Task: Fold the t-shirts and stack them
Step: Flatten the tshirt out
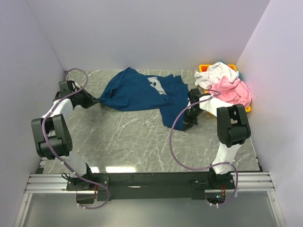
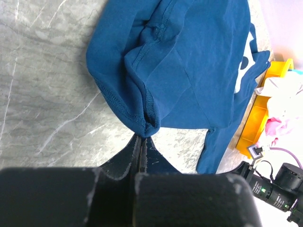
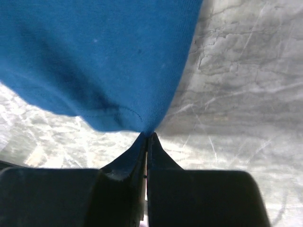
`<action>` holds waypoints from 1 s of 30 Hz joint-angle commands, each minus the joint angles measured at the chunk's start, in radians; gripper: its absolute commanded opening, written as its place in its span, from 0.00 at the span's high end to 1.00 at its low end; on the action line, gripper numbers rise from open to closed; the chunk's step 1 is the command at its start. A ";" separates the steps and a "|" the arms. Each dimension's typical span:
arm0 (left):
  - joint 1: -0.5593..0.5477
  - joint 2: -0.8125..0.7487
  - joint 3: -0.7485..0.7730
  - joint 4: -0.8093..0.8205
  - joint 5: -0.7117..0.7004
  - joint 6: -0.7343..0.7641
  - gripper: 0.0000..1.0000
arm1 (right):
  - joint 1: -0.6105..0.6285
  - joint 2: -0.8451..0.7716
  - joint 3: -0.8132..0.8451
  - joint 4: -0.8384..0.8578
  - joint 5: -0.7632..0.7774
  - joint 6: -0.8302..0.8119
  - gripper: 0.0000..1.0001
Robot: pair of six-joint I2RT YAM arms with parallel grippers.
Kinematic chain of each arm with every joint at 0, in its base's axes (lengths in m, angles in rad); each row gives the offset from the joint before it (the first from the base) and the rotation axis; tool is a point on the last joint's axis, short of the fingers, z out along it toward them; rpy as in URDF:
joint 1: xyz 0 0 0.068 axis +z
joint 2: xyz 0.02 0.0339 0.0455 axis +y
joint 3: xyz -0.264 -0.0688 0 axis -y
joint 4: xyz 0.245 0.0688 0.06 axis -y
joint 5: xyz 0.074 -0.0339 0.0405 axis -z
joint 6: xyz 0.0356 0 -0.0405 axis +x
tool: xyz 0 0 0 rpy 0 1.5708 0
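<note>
Far left, the left arm (image 1: 52, 135) rises from its base at the near edge, elbow bent high, forearm reaching twd the back-left of the marble desk (image 1: 132, 142) and then angling in. The left claw (image 1: 97, 101) sits raised above the desk top, jaws pinched fully together on a bunched, stitched edge of the navy t-shirt (image 1: 137, 92); the wrist cam shows the hem folded over just past the tips.

Centre: the navy t-shirt lies spread but rumpled across the back half of the desk, stretched btwn the two claws, its white chest print (image 1: 155, 85) showing right of middle. One end narrows to the left claw; the other hangs down twd the front-right in a loose flap.

Right of centre, the right claw (image 1: 184, 122) meets that flap at its lower edge, jaws closed tight w/ a pinch of blue cloth at the very tips, cloth lifted a little off the desk there. The right arm (image 1: 232, 125) stands behind it, elbow up, forearm sloping back and left to the shirt.

Far right, back corner: the white t-shirt (image 1: 215, 73) and pink t-shirt (image 1: 239, 92) lie heaped together on the yellow bin (image 1: 203, 67), white on the left, pink spilling to the right, apart from both claws.
</note>
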 commanded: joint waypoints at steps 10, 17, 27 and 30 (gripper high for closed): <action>-0.006 0.068 0.356 0.159 0.024 -0.181 1.00 | -0.053 -0.030 0.671 -0.265 0.047 -0.038 1.00; -0.012 0.003 0.609 0.188 -0.062 -0.267 1.00 | -0.072 -0.062 1.112 -0.299 0.119 -0.046 1.00; -0.010 -0.394 0.467 0.302 -0.405 -0.206 1.00 | -0.080 -0.477 0.944 0.322 0.212 -0.107 1.00; -0.010 -0.512 0.409 0.325 -0.474 -0.177 1.00 | -0.081 -0.542 0.948 0.420 0.243 -0.121 1.00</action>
